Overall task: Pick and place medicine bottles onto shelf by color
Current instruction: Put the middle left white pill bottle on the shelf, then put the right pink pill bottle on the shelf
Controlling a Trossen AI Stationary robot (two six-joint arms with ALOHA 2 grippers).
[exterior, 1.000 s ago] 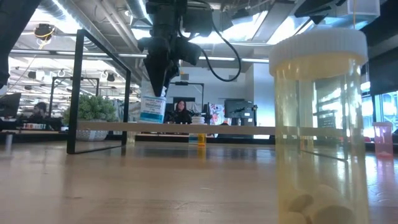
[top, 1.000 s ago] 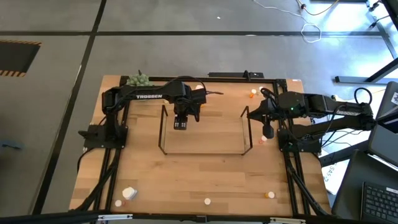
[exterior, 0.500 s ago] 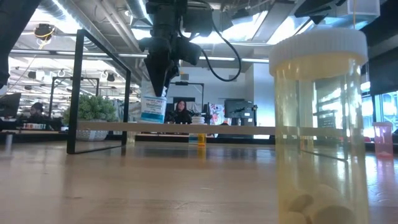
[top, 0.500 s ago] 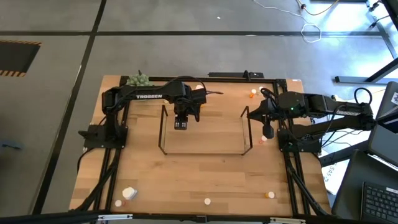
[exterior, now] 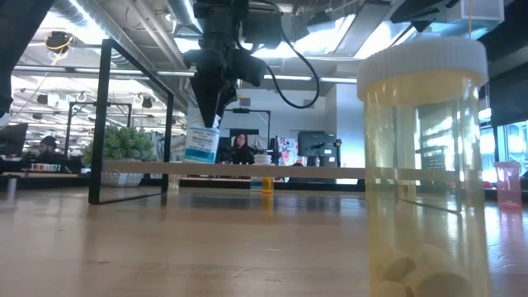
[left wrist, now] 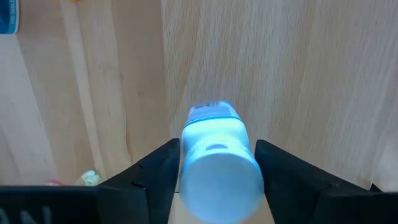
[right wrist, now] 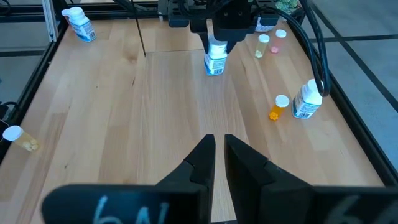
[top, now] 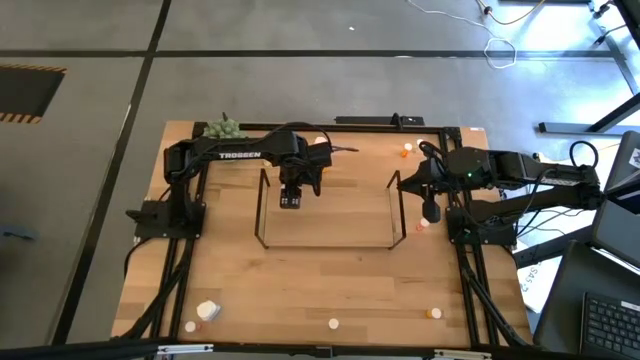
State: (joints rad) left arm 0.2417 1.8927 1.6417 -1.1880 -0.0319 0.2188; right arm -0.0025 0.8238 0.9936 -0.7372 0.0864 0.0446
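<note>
1. The white bottle [exterior: 202,144], blue-labelled, stands upright with its base down on the shelf [exterior: 330,172]. Seen from above, it is toward the shelf's 10 o'clock corner. Over the last second it has not shifted, so it seems to have been set down rather than still being carried.
2. The left gripper [exterior: 210,114] comes straight down onto it. In the left wrist view, a finger [left wrist: 158,177] lies against each side of the cap, so the grip is moderately wide and closed on the bottle. The gripper has stayed in place too. I see no clear gap yet, though this looks like the point of letting go.
3. For the task, this bottle's placement looks as good as done. What remains is a clean release and a straight lift, so the cap is not dragged over.
4. The right gripper [top: 431,213] waits just outside the shelf's end at 3 o'clock, its fingers nearly together and holding nothing.
5. More bottles are still on the table — an orange bottle [right wrist: 278,107] among them — so the sorting is far from finished.
</note>
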